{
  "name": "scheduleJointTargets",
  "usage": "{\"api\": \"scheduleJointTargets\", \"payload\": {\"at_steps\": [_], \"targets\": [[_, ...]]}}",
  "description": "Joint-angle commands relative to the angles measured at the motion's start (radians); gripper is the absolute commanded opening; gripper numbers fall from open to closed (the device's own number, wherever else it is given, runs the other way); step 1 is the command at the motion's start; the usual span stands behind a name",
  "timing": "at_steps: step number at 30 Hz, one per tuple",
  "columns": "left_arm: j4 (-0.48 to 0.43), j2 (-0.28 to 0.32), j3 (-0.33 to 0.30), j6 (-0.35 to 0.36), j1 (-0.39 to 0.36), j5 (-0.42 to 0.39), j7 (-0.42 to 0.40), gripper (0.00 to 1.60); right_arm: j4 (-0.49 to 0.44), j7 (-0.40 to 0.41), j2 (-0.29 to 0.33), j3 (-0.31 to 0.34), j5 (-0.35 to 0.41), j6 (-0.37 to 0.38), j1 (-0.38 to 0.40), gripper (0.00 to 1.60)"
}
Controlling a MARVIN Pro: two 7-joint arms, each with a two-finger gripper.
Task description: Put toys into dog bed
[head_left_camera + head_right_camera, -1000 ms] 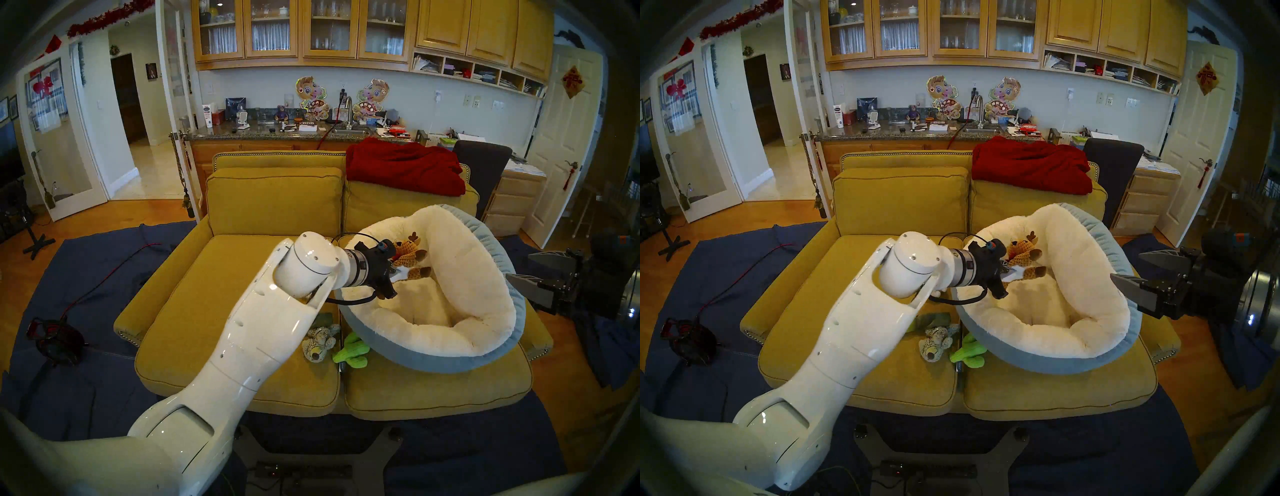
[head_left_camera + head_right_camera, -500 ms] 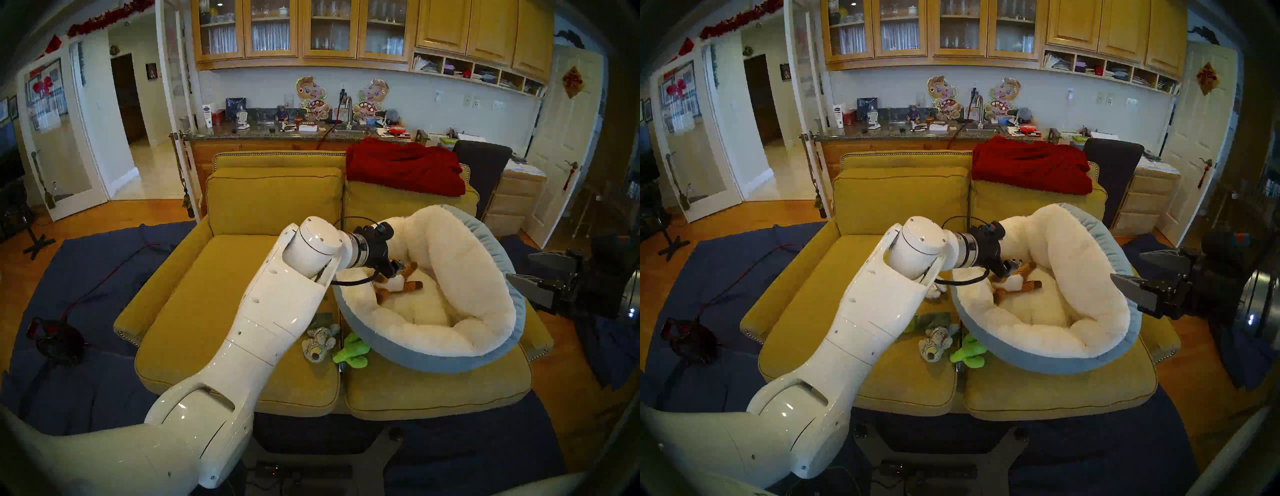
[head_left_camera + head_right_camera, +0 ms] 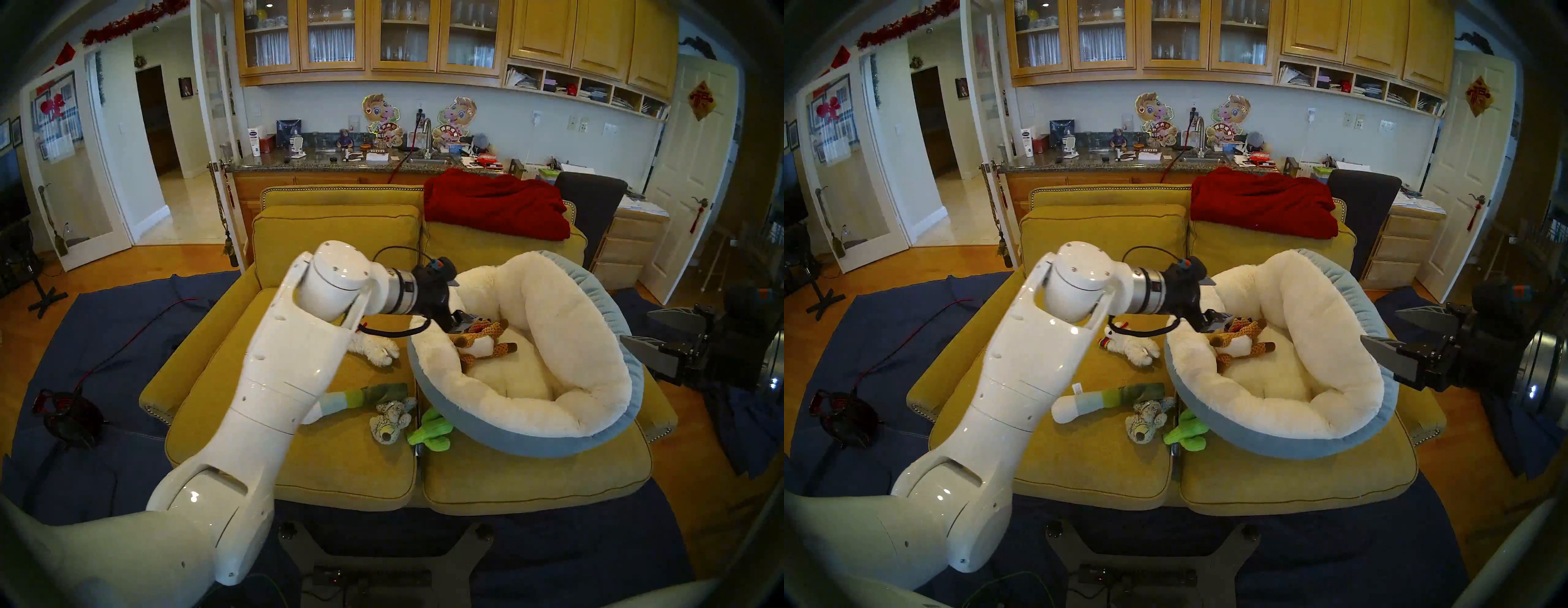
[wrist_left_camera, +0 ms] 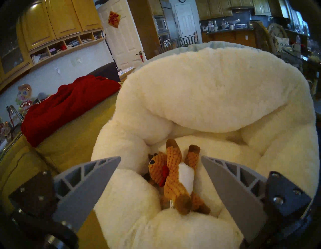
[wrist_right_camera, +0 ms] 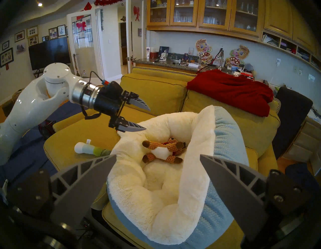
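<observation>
A mustard-yellow sofa (image 3: 322,463) with two seat cushions and two back cushions fills the middle of the room. A red blanket (image 3: 496,204) lies bunched over the right back cushion. Under the sofa a dark blue cloth (image 3: 106,479) covers the wooden floor, and on it at the left sits a dark bundle with a red cord (image 3: 70,418), possibly a headset. Behind the sofa runs a cluttered granite tabletop (image 3: 339,159) with a tap, below honey-coloured glass-front cabinets (image 3: 365,36). A dark chair (image 3: 592,204) stands at the far right, beside a white door (image 3: 695,170).
</observation>
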Motion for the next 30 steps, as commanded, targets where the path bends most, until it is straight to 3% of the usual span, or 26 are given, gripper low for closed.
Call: {"api": "scheduleJointTargets", "payload": {"at_steps": [1, 10, 17, 23, 30], "targets": [[-0.121, 0.11, -0.08, 0.018, 0.031, -0.027, -0.074, 1.6, 0.0, 0.0, 0.002, 0.012, -0.001, -0.001, 0.003, 1.6], [-0.201, 0.198, -0.151, 0.071, 0.075, -0.03, -0.172, 1.6, 0.0, 0.001, 0.003, 0.014, -0.001, 0.0, 0.003, 1.6], [-0.215, 0.265, -0.162, 0.085, 0.083, -0.019, -0.25, 1.6, 0.0, 0.002, 0.003, 0.015, -0.001, 0.0, 0.002, 1.6], [-0.184, 0.315, -0.158, 0.143, 0.082, -0.026, -0.252, 1.6, 0.0, 0.002, 0.003, 0.015, -0.001, 0.0, 0.002, 1.6], [-0.16, 0.361, -0.126, 0.15, 0.097, -0.05, -0.239, 1.6, 0.0, 0.003, 0.004, 0.016, -0.001, 0.0, 0.002, 1.6]]}}
